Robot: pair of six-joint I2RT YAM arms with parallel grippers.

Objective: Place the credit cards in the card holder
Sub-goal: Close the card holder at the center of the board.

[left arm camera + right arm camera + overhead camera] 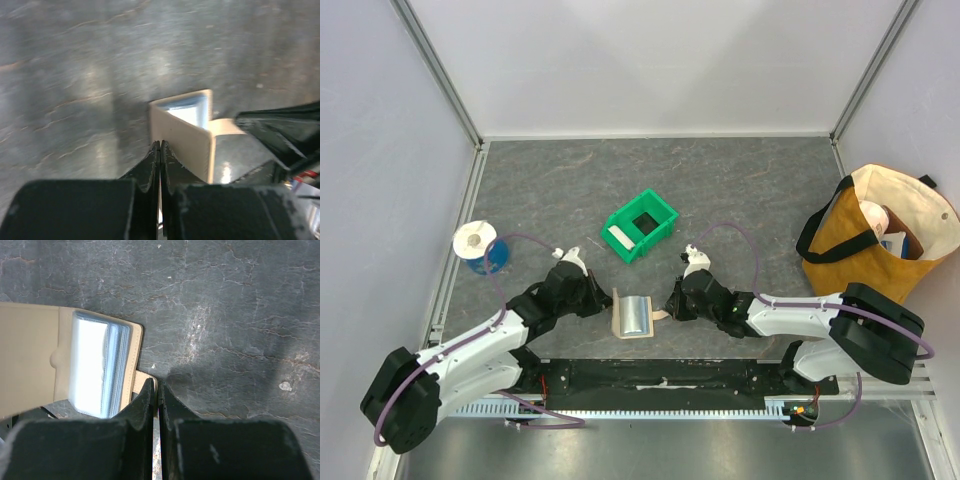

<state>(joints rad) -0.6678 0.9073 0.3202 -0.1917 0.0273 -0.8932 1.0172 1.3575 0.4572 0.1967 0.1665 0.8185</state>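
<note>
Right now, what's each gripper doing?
Left gripper: jaws shut, empty, beside the card holder's raised cover.
Right gripper: jaws shut on the card holder's tab.

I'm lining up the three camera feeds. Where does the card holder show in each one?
Top external: card holder low centre, lying open just beyond the arms' bases.
Left wrist: card holder right of centre, one tan flap standing up.
Right wrist: card holder at the left edge, mid-height.
Shared landmark: its clear sleeves, pale and shiny against the tan in every view.
</note>
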